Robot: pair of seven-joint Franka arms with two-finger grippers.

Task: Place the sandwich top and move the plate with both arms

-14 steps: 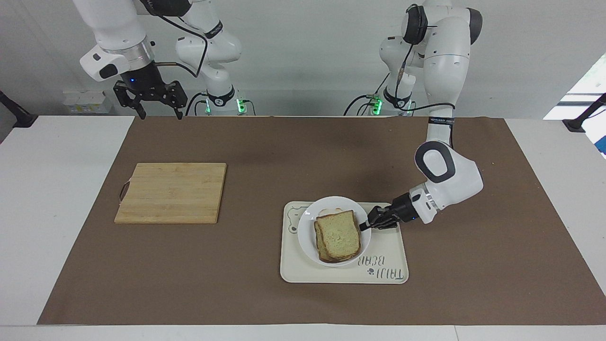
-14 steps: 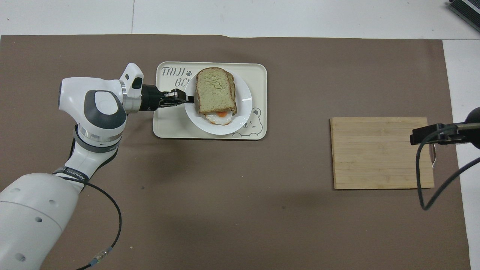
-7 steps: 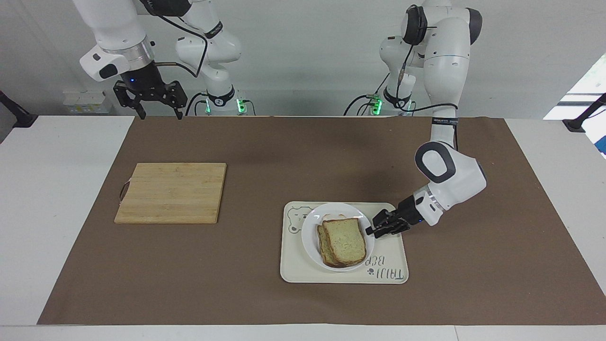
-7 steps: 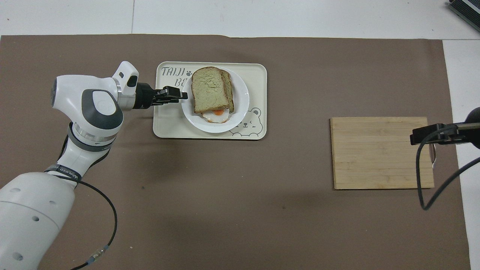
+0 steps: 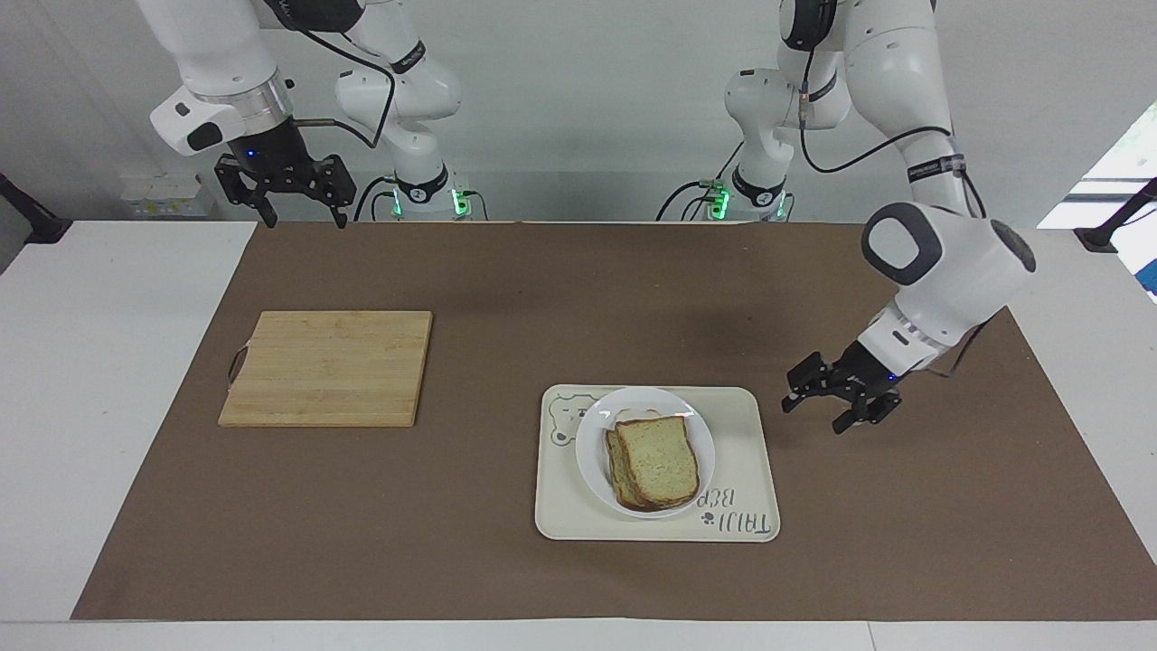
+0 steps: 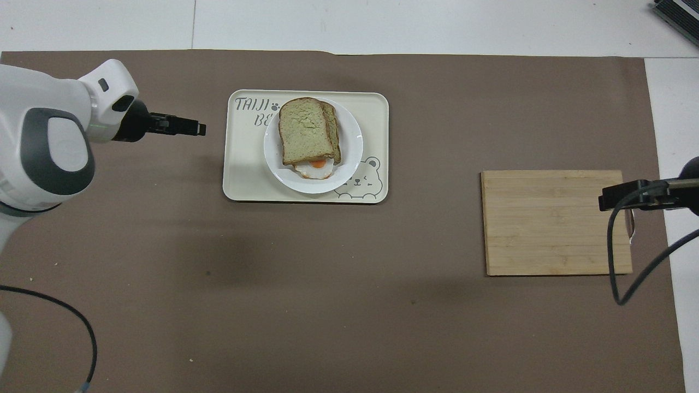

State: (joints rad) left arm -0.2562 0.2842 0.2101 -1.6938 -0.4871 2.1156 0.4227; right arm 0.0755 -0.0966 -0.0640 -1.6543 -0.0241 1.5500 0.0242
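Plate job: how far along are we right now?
Done: sandwich top lies on the egg slice, on the plate, which sits on the tray. In hand: nothing; left gripper open over the mat, right gripper waits open. Nothing visibly left.

Sandwich top, pale crumb and brown crust, is lying flat on the egg-topped slice, slightly offset, egg peeking out at the robot-side edge. Small round white plate is sitting on the cream tray, carrying the stack.

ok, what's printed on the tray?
The cream tray has a dark outline bear in one corner and "TAIJI" lettering in another; clearest in the overhead view.
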